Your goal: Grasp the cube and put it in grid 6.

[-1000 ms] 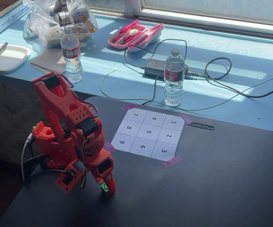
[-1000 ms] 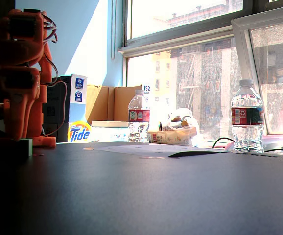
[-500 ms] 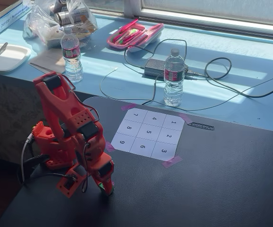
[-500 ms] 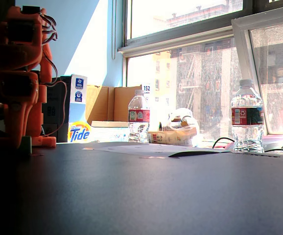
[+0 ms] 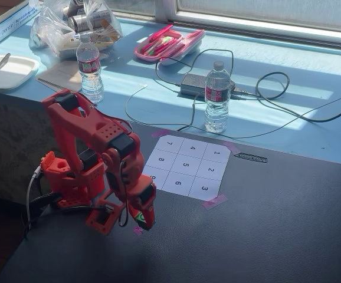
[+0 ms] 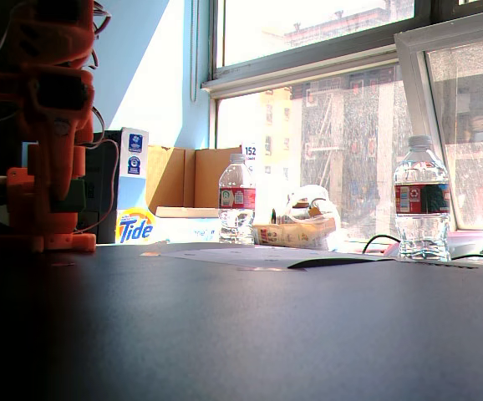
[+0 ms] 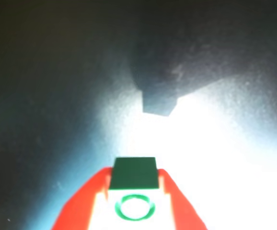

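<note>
Orange-red plastic makes up the arm, which bends forward over the dark matte table top (image 5: 265, 224) in a fixed view, its two-finger gripper (image 5: 142, 221) pointing down near the table's front left part. Between its fingers sits the tiny bright green cube (image 5: 141, 217), pinched on both sides and clear of the table surface; the wrist view shows the same cube (image 7: 134, 175) close up, with a green ring mark just below its dark face and a red finger (image 7: 177, 203) pressed against each side. Below the gripper a small pink mark (image 5: 137, 230) lies on the table.

The white nine-cell paper sheet (image 5: 185, 166) lies up and to the right of the gripper, taped at its corners with pink tape. The white square cell printed "6" (image 5: 177, 183) is in the sheet's front row, between the cells marked 9 and 3, and nothing rests on it; the arm's wrist overlaps the sheet's left edge, hiding most of cell 9.

Behind the sheet a clear plastic water bottle with a red label (image 5: 217, 97) stands on the light blue surface, with a second like it (image 5: 89, 68) further left, and a dark power adapter (image 5: 197, 85) with looping cables between them. A pink pencil case (image 5: 168, 44) lies near the window.
</note>
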